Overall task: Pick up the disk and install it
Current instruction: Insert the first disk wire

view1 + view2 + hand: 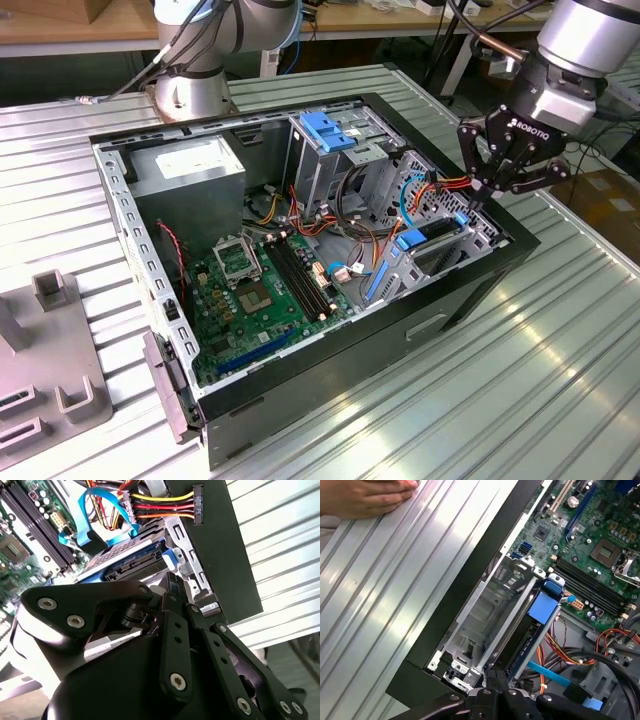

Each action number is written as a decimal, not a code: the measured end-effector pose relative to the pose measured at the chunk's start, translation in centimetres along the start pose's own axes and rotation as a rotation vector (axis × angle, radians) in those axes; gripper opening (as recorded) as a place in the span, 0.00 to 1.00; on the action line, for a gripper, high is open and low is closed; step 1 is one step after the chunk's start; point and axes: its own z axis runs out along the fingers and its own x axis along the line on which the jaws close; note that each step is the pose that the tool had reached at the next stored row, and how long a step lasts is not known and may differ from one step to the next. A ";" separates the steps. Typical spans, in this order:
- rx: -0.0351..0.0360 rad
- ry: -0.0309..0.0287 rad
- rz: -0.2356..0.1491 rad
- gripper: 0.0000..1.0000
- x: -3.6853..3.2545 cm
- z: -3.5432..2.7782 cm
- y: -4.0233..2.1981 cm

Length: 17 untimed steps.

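Observation:
The disk [436,232] lies in the lower drive cage at the exterior view's right end of the open computer case [300,390]. In the second wrist view the disk [120,559] shows as a grey slab with blue rails, lying inside the metal bay. My gripper [479,196] hangs over that end of the case, shut, with nothing between its fingers. Its tips [170,580] sit right at the disk's outer end, beside the blue rail; whether they touch it I cannot tell. In the first wrist view the gripper [495,674] points down at the cage's edge.
A grey power-supply box [190,170] and a blue-latched upper cage [325,130] stand at the case's back. The motherboard [260,290] and loose cables [440,185] lie beside the cage. A person's hand [365,497] rests on the ribbed table. A grey fixture [50,380] sits at the exterior view's left.

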 end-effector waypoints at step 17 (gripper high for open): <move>0.0048 0.0114 -0.188 0.11 0.02 0.02 -0.03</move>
